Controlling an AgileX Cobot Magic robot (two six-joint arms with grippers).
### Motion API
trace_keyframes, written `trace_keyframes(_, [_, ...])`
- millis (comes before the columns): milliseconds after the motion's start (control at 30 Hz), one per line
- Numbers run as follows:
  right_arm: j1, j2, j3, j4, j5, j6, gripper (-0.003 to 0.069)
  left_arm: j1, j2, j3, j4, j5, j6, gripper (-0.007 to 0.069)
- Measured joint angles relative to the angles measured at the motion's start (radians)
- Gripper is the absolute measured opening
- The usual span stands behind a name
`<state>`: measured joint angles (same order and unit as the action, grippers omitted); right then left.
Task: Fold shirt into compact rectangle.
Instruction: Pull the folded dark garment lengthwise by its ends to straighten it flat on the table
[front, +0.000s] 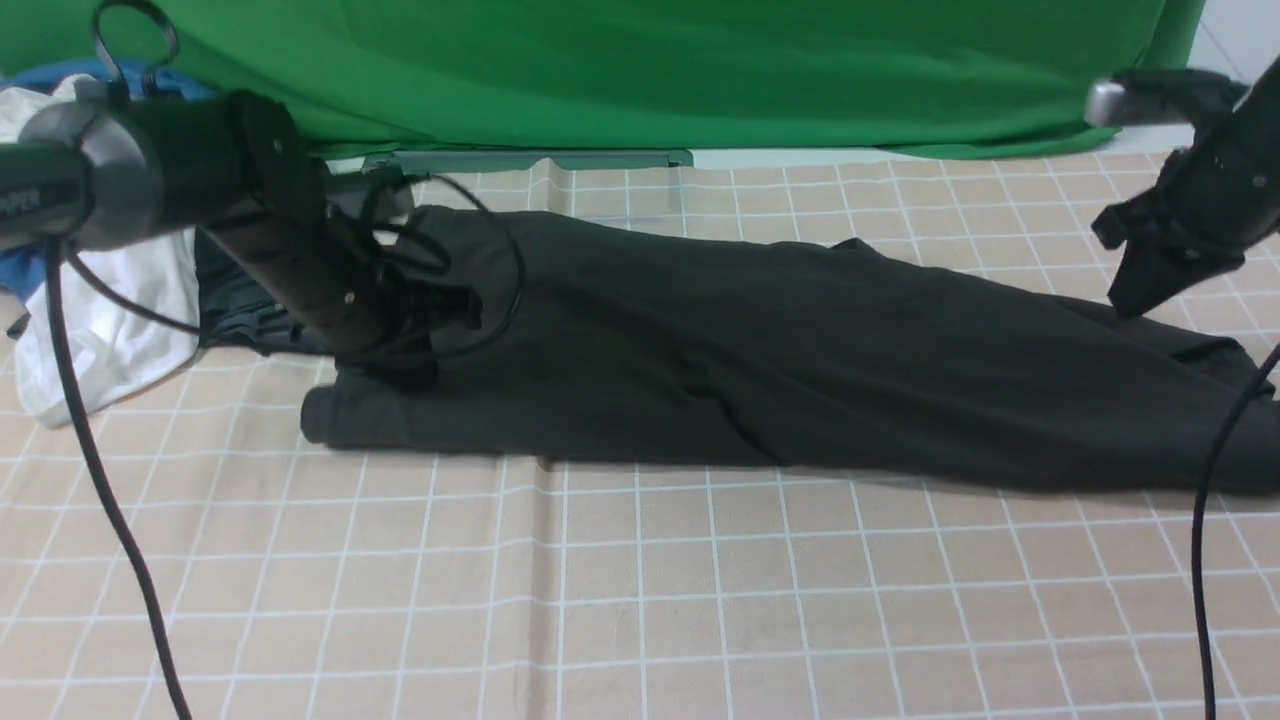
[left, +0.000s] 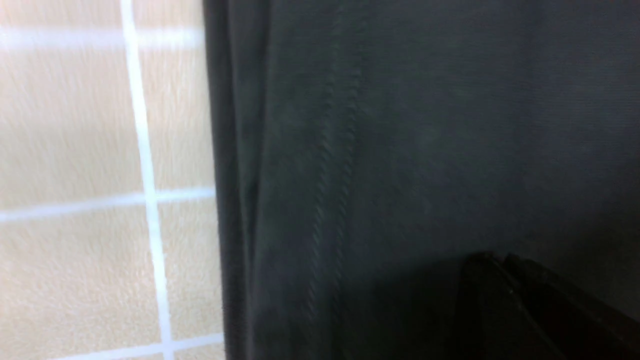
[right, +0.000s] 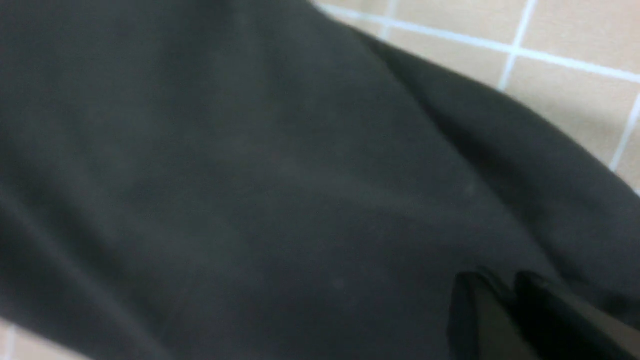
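The black shirt (front: 750, 370) lies as one long band across the checked tablecloth (front: 640, 600), its near edge rolled over. My left gripper (front: 455, 308) is low over the shirt's left end. In the left wrist view its jaws (left: 497, 257) are pressed together just above the shirt (left: 425, 125), beside a stitched seam and the folded edge. My right gripper (front: 1135, 300) hangs a little above the shirt's right end. In the right wrist view the right gripper (right: 500, 280) shows a narrow gap between its fingertips, with nothing in it, over the shirt (right: 225, 175).
A heap with a white garment (front: 110, 320) and blue cloth (front: 20, 270) sits at the far left, dark fabric (front: 235, 300) beside it. A green backdrop (front: 650, 70) closes the back. Cables (front: 100, 480) hang from both arms over the table's front.
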<state>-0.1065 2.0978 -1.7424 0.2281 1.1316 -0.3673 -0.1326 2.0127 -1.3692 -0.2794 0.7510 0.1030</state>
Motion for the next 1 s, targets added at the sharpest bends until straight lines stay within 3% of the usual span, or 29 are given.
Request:
trace_keyframes(167, [0.006,0.042,0.004,0.001,-0.063,-0.059,0.0373,0.000,-0.002,0.021,0.040,-0.030,-0.018,0.0019])
trace_keyframes(367, [0.022,0.092,0.004,0.002,-0.107,-0.093,0.0438,-0.002,-0.004,0.022,0.122,-0.030,-0.103,0.0019])
trace_keyframes(467, [0.029,0.109,0.004,0.002,-0.110,-0.116,0.0401,-0.006,-0.004,0.022,0.134,-0.030,-0.103,0.0019])
trace_keyframes(567, [0.038,0.111,0.004,0.004,-0.105,-0.145,0.0264,-0.008,-0.004,0.022,0.138,-0.030,-0.103,0.0019])
trace_keyframes(600, [0.044,0.111,0.004,0.005,-0.101,-0.156,0.0140,-0.008,-0.004,0.022,0.138,-0.030,-0.103,0.0019])
trace_keyframes(667, [0.046,0.111,-0.005,0.005,-0.085,-0.158,0.0070,-0.008,-0.004,0.022,0.138,-0.030,-0.103,0.0019])
trace_keyframes(1000, [0.034,0.071,-0.133,-0.075,0.015,-0.090,0.0052,-0.008,-0.004,0.022,0.141,-0.029,-0.103,0.0019])
